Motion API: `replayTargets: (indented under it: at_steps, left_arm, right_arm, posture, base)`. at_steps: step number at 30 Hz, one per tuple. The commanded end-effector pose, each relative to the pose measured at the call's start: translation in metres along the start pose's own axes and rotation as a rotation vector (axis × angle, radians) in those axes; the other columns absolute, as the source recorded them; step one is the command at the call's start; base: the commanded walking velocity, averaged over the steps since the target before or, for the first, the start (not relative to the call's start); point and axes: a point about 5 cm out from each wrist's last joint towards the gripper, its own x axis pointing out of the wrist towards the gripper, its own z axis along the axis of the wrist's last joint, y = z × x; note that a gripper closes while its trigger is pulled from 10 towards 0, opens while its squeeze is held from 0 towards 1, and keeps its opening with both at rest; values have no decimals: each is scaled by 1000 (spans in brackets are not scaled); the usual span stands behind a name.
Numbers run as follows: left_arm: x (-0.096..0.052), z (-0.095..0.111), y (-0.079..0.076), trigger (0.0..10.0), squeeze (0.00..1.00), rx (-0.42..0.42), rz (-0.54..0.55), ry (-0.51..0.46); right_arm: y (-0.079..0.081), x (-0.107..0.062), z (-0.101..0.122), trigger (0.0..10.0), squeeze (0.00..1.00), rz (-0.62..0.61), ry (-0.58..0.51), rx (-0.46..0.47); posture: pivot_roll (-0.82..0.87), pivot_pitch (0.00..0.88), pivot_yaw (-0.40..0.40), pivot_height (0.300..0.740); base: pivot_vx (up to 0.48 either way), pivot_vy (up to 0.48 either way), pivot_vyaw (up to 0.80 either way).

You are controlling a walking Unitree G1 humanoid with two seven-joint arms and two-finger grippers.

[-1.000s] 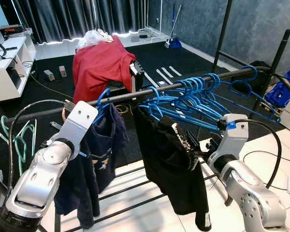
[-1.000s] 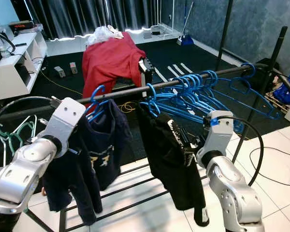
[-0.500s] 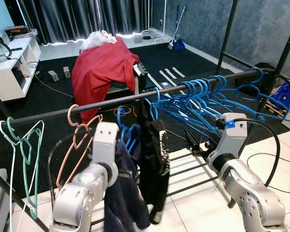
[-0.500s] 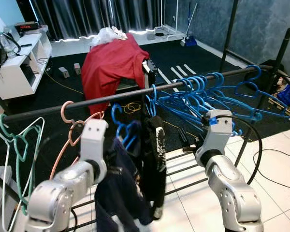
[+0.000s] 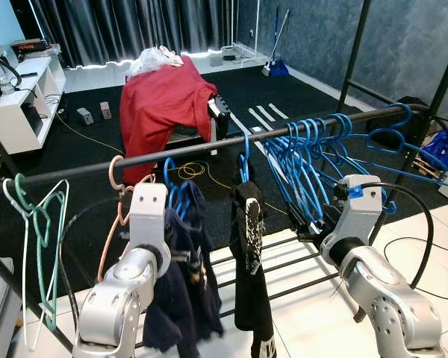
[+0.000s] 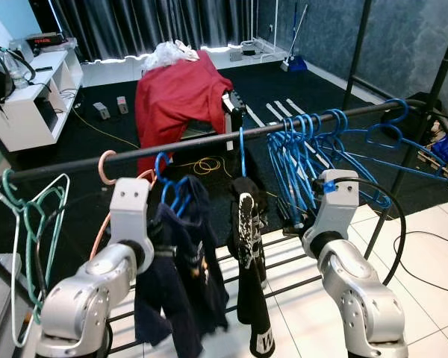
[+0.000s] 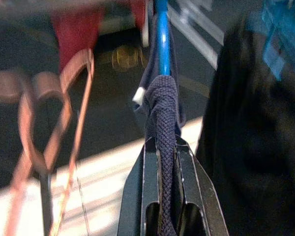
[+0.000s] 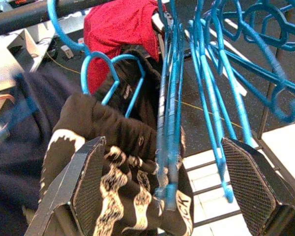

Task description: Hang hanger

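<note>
The left gripper (image 7: 161, 196) is gripping the navy shirt (image 5: 181, 283) between its fingers under the blue hanger (image 5: 178, 195); right gripper (image 8: 172, 191) is gaping open, so release gently.

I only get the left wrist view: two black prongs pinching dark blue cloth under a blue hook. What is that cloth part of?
Observer: The left tool is shut on a navy garment that hangs from a blue hanger. The hanger's hook appears to be off the black rail.
Operator: What hangs next to it?
Observer: Towards the robot's right there is a black garment with white print. Towards its left there is an empty pink hanger.
Operator: And the other arm?
Observer: The right tool is open, with a bunch of empty blue hangers between its fingers.
</note>
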Motion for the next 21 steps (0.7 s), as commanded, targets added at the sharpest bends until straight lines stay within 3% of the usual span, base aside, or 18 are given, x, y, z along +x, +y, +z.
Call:
replayTargets:
  at_steps: [1,8,10,11,13,16,21]
  left_arm:
    - [-6,24,5,10000,0,-5,23,-145]
    - [-9,28,4,10000,0,-9,22,-175]
    - [-6,18,4,10000,0,5,30,-119]
    - [-3,5,7,10000,0,14,57,-35]
    - [-3,5,7,10000,0,14,57,-35]
    - [7,-12,13,10000,0,-21,141,84]
    - [22,-19,19,10000,0,-56,213,130]
  right_arm:
    - [2,-1,1,10000,0,2,2,7]
    - [2,-1,1,10000,0,4,5,9]
    - [3,-1,0,10000,0,4,6,10]
    - [3,-1,0,10000,0,4,6,10]
    - [3,-1,0,10000,0,4,6,10]
    - [4,-2,0,10000,0,3,7,13]
    - [5,-3,0,10000,0,5,8,20]
  posture:
    - [-142,8,32,740]
    - [-144,10,32,740]
    - [-142,12,32,740]
    - [-144,14,35,740]
    - [-144,14,35,740]
    - [-142,18,35,740]
    - [-146,24,42,740]
  base:
    - [0,0,0]
    - [0,0,0]
    - [0,0,0]
    - [0,0,0]
    - [0,0,0]
    - [0,0,0]
    - [0,0,0]
